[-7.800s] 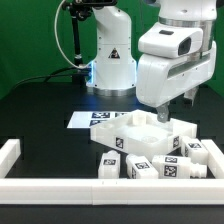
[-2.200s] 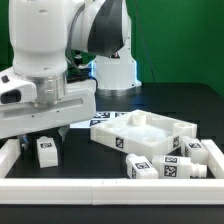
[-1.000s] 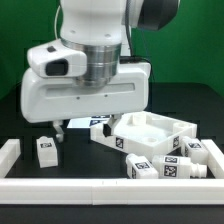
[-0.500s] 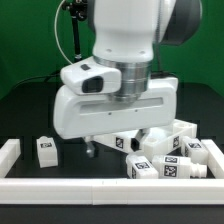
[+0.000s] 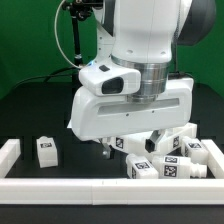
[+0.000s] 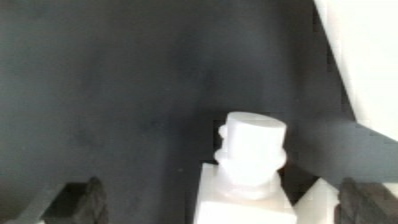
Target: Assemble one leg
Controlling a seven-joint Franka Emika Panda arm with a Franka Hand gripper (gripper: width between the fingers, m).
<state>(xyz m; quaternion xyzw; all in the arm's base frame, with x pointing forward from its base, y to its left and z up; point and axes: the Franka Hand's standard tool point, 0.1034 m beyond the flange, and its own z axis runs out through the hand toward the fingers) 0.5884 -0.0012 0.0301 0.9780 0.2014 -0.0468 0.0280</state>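
A robotics lab: a big white arm (image 5: 135, 95) hangs over a black desk (image 5: 35, 115) fenced by white rails (image 5: 70, 186), with a green screen (image 5: 25, 40) behind and a tagged leg (image 5: 45, 150) near.

No words, brands or numbers could be read; only black-and-white square tags stood on the lone leg (image 5: 44, 150) at eight o'clock and the heaped legs (image 5: 165, 166) at five o'clock.

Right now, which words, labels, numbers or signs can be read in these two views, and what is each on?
No words, numbers or brand names are readable in either view.
Lone leg: black-and-white square tag, pattern only, no letters.
Legs at the exterior view's right: same kind of tags, pattern only.
Wrist view: no print visible.
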